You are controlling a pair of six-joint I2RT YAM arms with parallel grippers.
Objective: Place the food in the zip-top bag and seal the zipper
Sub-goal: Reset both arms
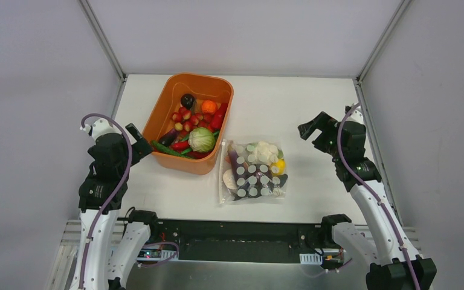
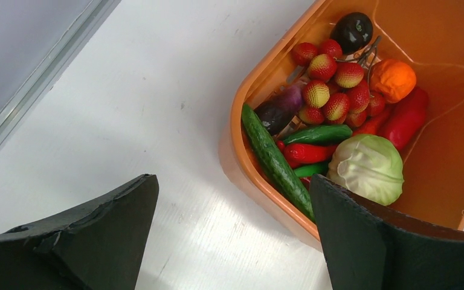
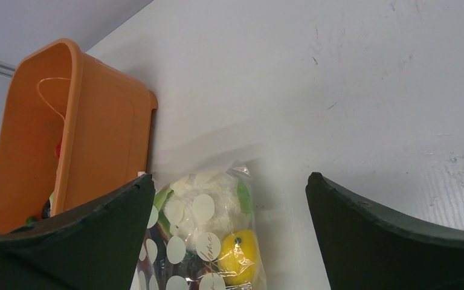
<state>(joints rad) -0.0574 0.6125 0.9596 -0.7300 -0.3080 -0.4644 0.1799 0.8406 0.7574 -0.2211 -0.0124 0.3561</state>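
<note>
The clear dotted zip-top bag (image 1: pixel 252 172) lies flat on the table just right of the orange tub, with food inside it: a white cauliflower (image 3: pixel 208 202) and a yellow pepper (image 3: pixel 238 257). A pale strip, the zipper (image 1: pixel 222 181), runs along its left edge; whether it is pressed shut I cannot tell. More food fills the tub: a green cabbage (image 2: pixel 367 166), cucumber (image 2: pixel 275 160), strawberries (image 2: pixel 332 90). My left gripper (image 1: pixel 140 142) (image 2: pixel 232 181) hangs open at the tub's left corner, holding nothing. My right gripper (image 1: pixel 313 125) (image 3: pixel 229 176) is open and raised right of the bag.
The orange tub (image 1: pixel 157 115) stands at the table's back left, its near corner touching the bag's top left. Grey walls close in the table on the left, back and right. The black rail with both arm bases runs along the near edge.
</note>
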